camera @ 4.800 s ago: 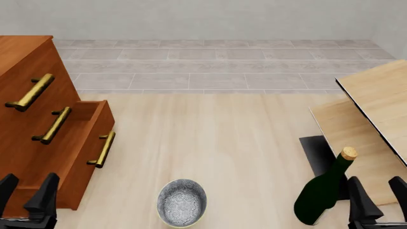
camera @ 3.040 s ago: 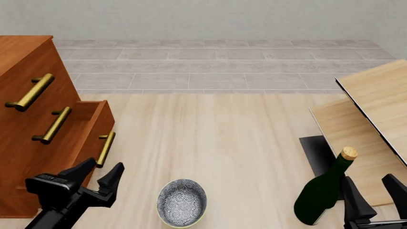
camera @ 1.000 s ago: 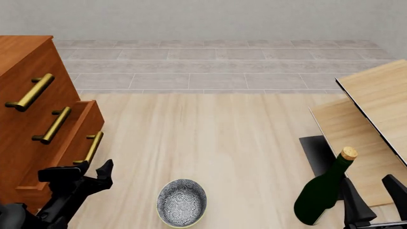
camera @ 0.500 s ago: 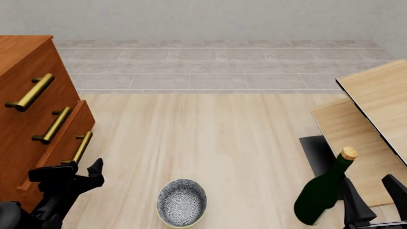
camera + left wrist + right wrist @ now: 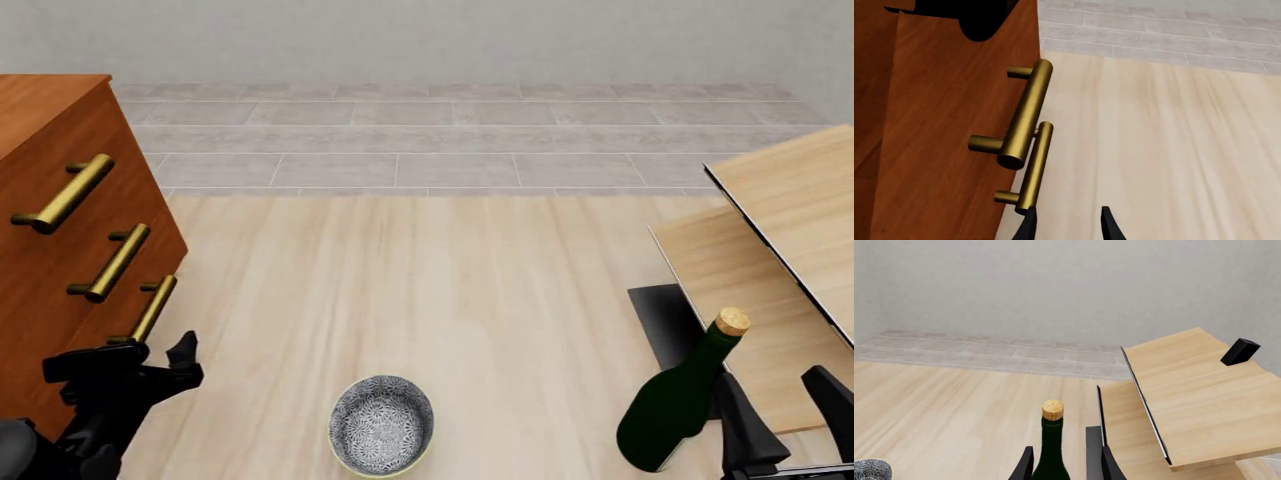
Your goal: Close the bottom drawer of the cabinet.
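Observation:
The reddish-brown cabinet [image 5: 40,150] stands at the left with three brass bar handles. Its bottom drawer [image 5: 114,335] sits about level with the two drawer fronts above it, and its handle [image 5: 150,310] is the lowest one. My left gripper [image 5: 134,355] is open right at the near end of that handle, against the drawer front. In the left wrist view the left gripper [image 5: 1066,225] shows two spread fingertips beside the lower handle [image 5: 1031,170]. My right gripper [image 5: 774,400] is open and empty at the bottom right.
A speckled bowl [image 5: 382,423] lies on the table near the front centre. A dark green corked bottle [image 5: 681,400] stands just ahead of the right gripper [image 5: 1066,460]. A pale wood rack of slanted boards stands at the right side, with a small black block [image 5: 1239,351] on it.
The bottom drawer has slid leftward into the cabinet, from well pulled out to level with the others. My left gripper came up from the bottom edge and followed it. The right gripper barely moved.

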### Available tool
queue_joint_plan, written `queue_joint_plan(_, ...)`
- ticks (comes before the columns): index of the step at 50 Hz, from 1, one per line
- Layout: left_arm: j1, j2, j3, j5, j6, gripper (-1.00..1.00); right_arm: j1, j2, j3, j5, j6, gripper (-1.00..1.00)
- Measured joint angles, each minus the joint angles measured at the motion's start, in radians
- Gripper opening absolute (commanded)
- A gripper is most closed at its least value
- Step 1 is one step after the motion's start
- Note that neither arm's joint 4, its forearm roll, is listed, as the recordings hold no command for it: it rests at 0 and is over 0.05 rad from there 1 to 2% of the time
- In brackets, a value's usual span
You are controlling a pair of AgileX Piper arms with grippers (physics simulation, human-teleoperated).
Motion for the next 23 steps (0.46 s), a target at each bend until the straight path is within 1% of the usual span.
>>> queue_joint_plan(23,0.025,0.001,0.0,0.0,0.008,1.0,-0.001,-0.003,0.0,0.001,-0.001,1.0)
